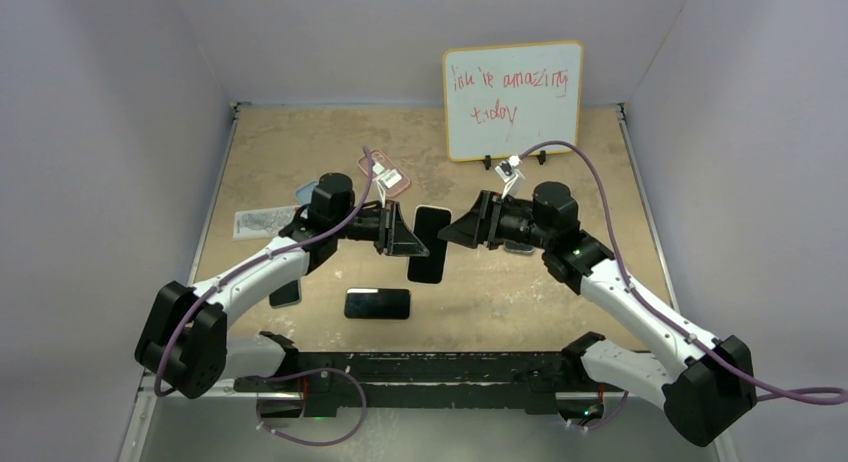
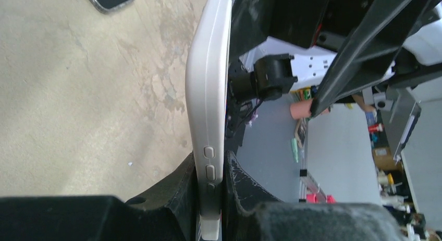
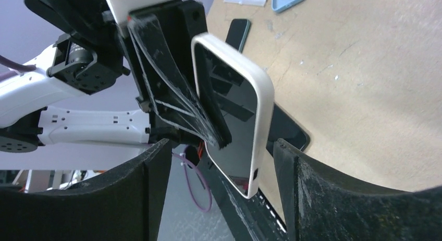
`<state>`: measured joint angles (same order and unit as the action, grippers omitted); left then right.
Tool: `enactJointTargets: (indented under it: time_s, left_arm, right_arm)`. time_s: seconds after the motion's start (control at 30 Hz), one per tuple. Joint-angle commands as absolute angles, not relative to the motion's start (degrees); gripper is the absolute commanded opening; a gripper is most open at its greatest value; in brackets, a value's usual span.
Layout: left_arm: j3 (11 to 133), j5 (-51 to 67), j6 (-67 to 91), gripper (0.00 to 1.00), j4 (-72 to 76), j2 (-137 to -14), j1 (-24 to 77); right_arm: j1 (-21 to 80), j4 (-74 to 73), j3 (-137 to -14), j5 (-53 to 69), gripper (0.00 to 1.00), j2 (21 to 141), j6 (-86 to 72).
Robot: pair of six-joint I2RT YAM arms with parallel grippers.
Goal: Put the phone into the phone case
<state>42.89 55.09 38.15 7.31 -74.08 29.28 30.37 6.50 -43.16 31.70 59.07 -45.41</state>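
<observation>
Clamping left tool (image 2: 211,165) on smooth white rounded phone case (image 2: 207,84), glossy phone (image 3: 233,108) inside, right tool (image 3: 221,147) apart

1. The phone case (image 2: 208,95) is white.
2. The phone (image 3: 232,121) has a black screen.
3. The counter (image 1: 290,142) is light brown with pale blotches.
4. The whiteboard (image 1: 520,132) is white with a yellow rim and red writing.
5. The cable (image 1: 800,393) is purple.

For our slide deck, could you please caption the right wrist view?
Left pincer grips the white rectangular phone case holding a dark-screened phone, framed by the open right pincer.
</observation>
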Motion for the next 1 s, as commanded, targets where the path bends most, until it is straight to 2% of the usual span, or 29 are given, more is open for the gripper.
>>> enactJointTargets:
  time_s: [0.0, 0.17, 0.33, 0.73, 0.8, 0.9, 0.97]
  left_arm:
    - [42.10, 51.64, 46.38, 0.00, 20.26, -69.92, 28.92]
    - [40.12, 50.32, 52.25, 0.00, 28.06, -68.03, 28.89]
    - [38.19, 48.31, 56.72, 0.00, 33.58, -66.18, 28.92]
    - [36.87, 47.70, 58.09, 0.00, 35.79, -65.41, 28.85]
    - [36.83, 47.50, 57.82, 0.00, 35.33, -65.10, 28.91]
    - [37.20, 47.07, 56.01, 0.01, 32.82, -64.55, 28.92]
    - [37.79, 46.54, 54.34, 0.09, 30.08, -64.16, 28.92]
  right_arm:
    - [30.54, 12.25, -40.44, 34.90, 0.72, 57.79, -48.16]
    - [30.50, 17.60, -38.53, 38.01, 0.68, 58.80, -50.12]
    - [30.50, 23.03, -36.06, 40.38, 0.58, 60.03, -52.35]
    - [30.50, 30.40, -33.76, 42.27, 0.37, 61.37, -56.62]
    - [30.57, 30.56, -33.76, 42.13, 0.31, 61.27, -56.61]
    - [30.52, 30.51, -33.86, 41.61, 0.13, 60.81, -56.69]
    - [30.48, 30.35, -33.53, 41.01, 0.04, 60.25, -56.69]
